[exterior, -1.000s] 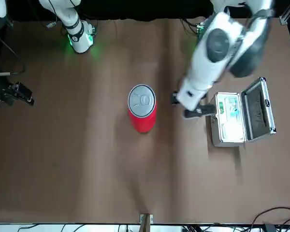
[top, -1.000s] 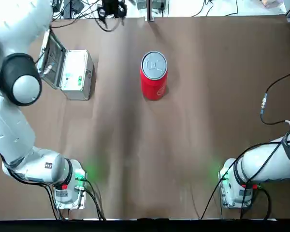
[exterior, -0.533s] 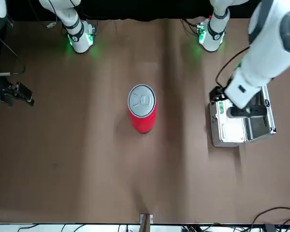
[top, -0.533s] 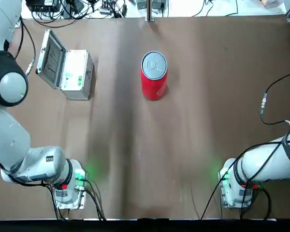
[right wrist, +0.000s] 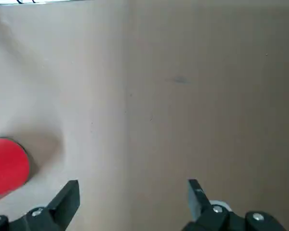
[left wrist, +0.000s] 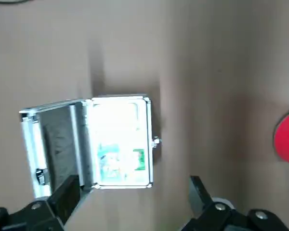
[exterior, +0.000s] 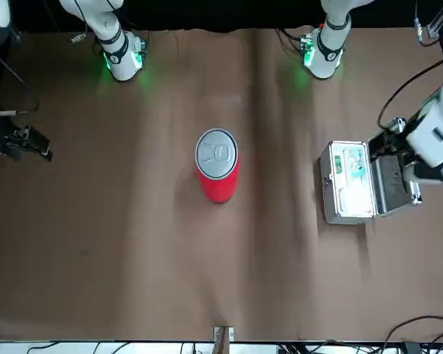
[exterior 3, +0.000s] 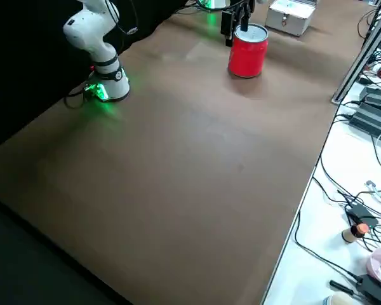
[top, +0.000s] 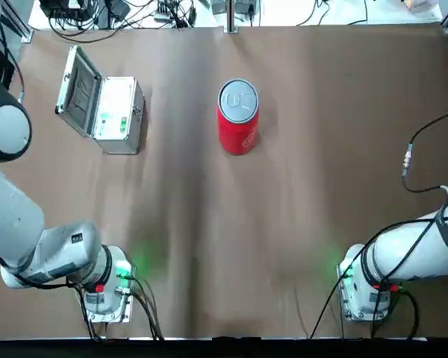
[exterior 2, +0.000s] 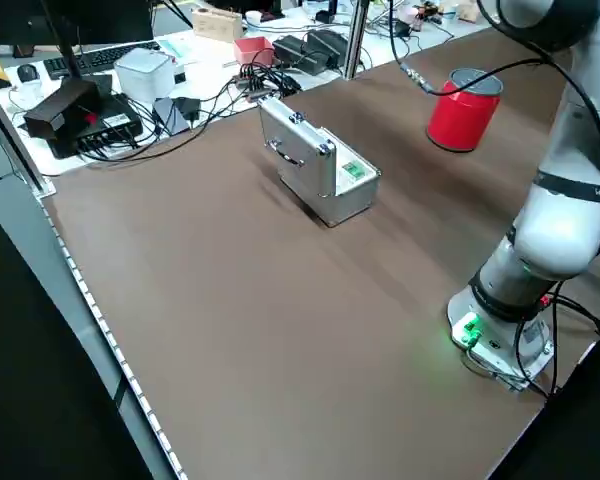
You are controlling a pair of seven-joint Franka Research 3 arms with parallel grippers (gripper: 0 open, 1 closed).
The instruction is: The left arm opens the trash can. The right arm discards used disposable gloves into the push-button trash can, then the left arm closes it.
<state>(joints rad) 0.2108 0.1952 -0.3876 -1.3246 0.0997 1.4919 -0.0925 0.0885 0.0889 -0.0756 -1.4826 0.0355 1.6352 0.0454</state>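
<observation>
Taken left to right in the top view, the left arm [top: 22,216] is occupying the left side of the counter [top: 284,194]. Its left gripper [left wrist: 134,188] is hovering over the open lid of the silver case [top: 118,115]; the fingers are standing wide apart, with nothing between them. The case is resting near the far left corner, its hinged lid lying back on the left arm's side, and is showing a green label [top: 124,124] inside. Dark cables [top: 145,15] are lying beyond the counter's far edge.

The trash can [top: 238,119] is standing upright near the middle of the far half, to the right of the case and well apart from it. Its silver-grey round lid [top: 239,100] is sitting closed on the red body.

The right arm [top: 425,250] is reaching in from the right. Its right gripper [right wrist: 134,185] is hanging above the counter on the trash can's right, with wide-set, empty fingers.
</observation>
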